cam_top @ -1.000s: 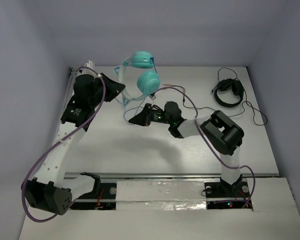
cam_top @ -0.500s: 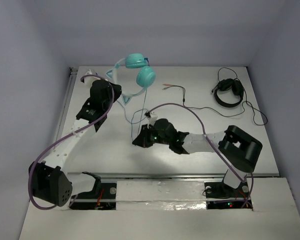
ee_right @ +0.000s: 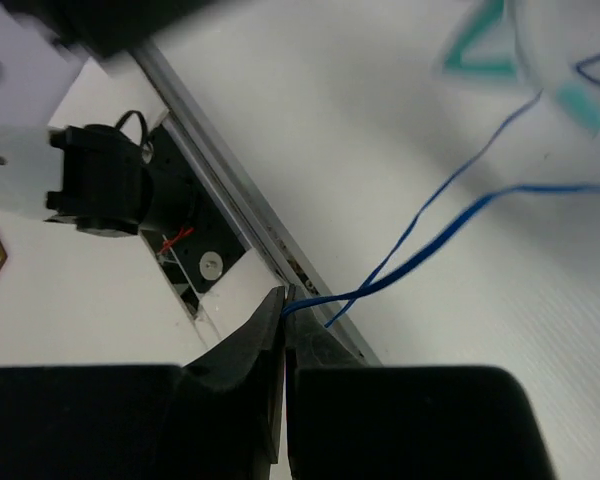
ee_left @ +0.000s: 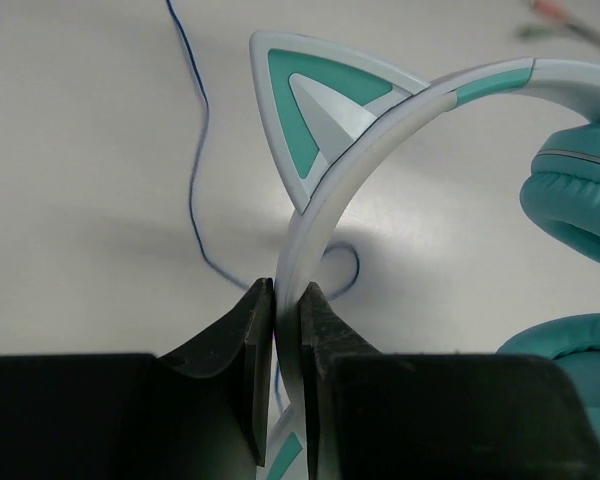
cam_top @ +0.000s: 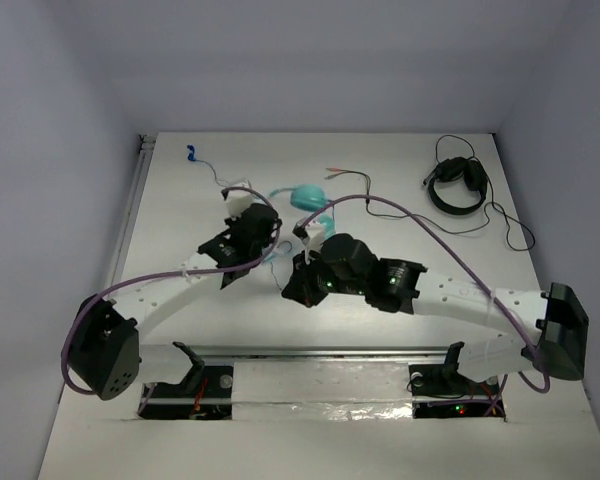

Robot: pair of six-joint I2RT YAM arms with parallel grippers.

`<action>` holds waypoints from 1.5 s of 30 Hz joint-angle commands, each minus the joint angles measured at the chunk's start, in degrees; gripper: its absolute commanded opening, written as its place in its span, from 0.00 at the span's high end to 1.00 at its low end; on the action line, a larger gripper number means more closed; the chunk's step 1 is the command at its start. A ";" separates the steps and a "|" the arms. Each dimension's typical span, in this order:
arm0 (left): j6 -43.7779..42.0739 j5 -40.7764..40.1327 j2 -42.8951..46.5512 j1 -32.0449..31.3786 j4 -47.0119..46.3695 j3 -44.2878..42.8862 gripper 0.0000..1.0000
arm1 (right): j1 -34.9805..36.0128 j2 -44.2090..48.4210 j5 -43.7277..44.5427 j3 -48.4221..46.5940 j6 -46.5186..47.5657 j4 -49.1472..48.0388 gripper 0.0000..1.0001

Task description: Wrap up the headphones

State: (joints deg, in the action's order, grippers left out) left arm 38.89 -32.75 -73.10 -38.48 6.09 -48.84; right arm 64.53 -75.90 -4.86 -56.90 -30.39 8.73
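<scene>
Our left end effector (ee_left: 285, 300) is clamped on the white headband of the headphones (ee_left: 380, 130), its two fingers pinching the band from either side just below the teal cat ear (ee_left: 320, 110). Beside that ear we see a teal ear cushion (ee_left: 580, 200), and the thin blue cable (ee_left: 195, 150) trails over the table (ee_left: 80, 200) on the ear's other side, curling into a small loop close to the band. Our right end effector (ee_right: 283, 300) is closed on the same cable (ee_right: 430, 240), which leaves the fingertips and runs in two strands toward the blurred headband. From the top view, the headphones (cam_top: 306, 195) sit low over the middle of the table (cam_top: 180, 200), with the left end effector (cam_top: 248, 232) touching them on the left and the right end effector (cam_top: 302, 280) just nearer than them. The small blue plug (cam_top: 191, 153) lies well apart from the headphones, far and to the left. A loose black cable with red tips (cam_top: 350, 175) lies just right of the headphones, and black headphones (cam_top: 456, 185) rest well to their right.
</scene>
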 commanded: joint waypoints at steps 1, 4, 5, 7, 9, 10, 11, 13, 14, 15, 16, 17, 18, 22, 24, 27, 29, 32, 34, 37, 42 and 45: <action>-4.52 -0.38 0.16 -4.66 0.04 -0.46 1.00 | 0.07 1.72 3.61 -7.68 7.26 12.25 1.00; -6.11 1.38 0.06 -6.16 5.74 -1.34 1.00 | 0.07 1.54 8.53 -12.33 9.64 16.74 1.00; -6.63 1.38 1.02 -6.78 6.91 -1.69 1.00 | -0.54 1.46 9.16 -13.14 10.87 18.06 1.00; -6.90 1.29 2.52 -6.78 10.50 -2.49 1.00 | -1.33 1.19 10.57 -14.63 11.58 21.41 1.00; -7.95 1.29 5.41 -6.78 12.10 -3.10 1.00 | -3.34 2.06 11.72 -15.16 12.02 22.73 1.00; -9.09 2.24 6.29 -6.78 12.54 -3.45 1.00 | -4.23 2.59 11.72 -15.17 11.94 22.91 1.00; -10.06 3.21 6.91 -6.78 13.07 -3.89 1.00 | -5.20 3.21 11.63 -14.90 11.24 23.00 1.00; -11.99 4.27 7.45 -6.78 15.69 -5.74 1.00 | -8.19 5.57 7.45 -14.64 10.45 21.95 1.00; -12.17 3.67 7.27 -6.78 16.84 -6.44 1.00 | -8.19 6.72 5.15 -14.29 10.18 20.90 1.00; -11.74 2.27 7.01 -6.78 18.16 -7.84 1.00 | -8.19 8.12 1.21 -12.55 10.44 17.41 1.00; -10.95 -0.27 7.09 -6.78 19.30 -8.37 1.00 | -8.19 10.48 -2.31 -11.40 10.53 15.72 0.99; -10.86 -0.99 7.09 -6.78 19.40 -9.07 1.00 | -8.19 11.29 -7.48 -10.34 10.18 14.31 0.95; -10.60 -0.74 7.09 -6.78 19.40 -10.99 1.00 | -8.19 11.73 -10.05 -9.20 9.92 11.60 0.92; -11.29 2.08 7.27 -6.78 17.56 -19.08 1.00 | -8.19 14.63 -12.02 1.15 5.44 3.15 0.82; -12.96 1.64 6.57 -5.99 19.30 -25.82 1.00 | -8.19 18.93 -9.39 5.98 2.72 -2.19 0.81; -15.42 3.48 5.78 -2.50 20.19 -33.92 1.00 | -8.19 24.63 -8.76 9.17 1.83 -6.60 0.81; -16.30 6.73 5.69 -1.16 20.46 -37.71 1.00 | -8.19 26.67 -8.24 12.59 0.60 -8.11 0.84; -17.45 8.58 4.29 -1.16 22.29 -45.88 1.00 | -8.19 28.87 -7.54 14.62 0.25 -9.86 0.92; -17.71 10.86 3.41 -1.16 24.40 -52.48 1.00 | -8.19 30.01 -5.26 15.77 0.33 -8.91 0.94; -17.63 13.32 1.83 -0.11 26.16 -59.95 1.00 | -8.19 30.98 3.69 16.12 0.25 -2.94 1.00; -16.31 18.69 0.77 -0.10 27.40 -66.90 1.00 | -8.19 33.00 17.17 17.35 0.06 -1.25 0.60; -16.74 19.39 -0.28 -0.10 30.12 -71.11 1.00 | -8.19 34.50 19.44 18.23 1.56 -5.36 0.26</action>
State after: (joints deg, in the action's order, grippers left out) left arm 21.06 -16.29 -72.88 -38.87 37.32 -114.91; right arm 56.27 -43.24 7.77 -38.87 -30.24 7.81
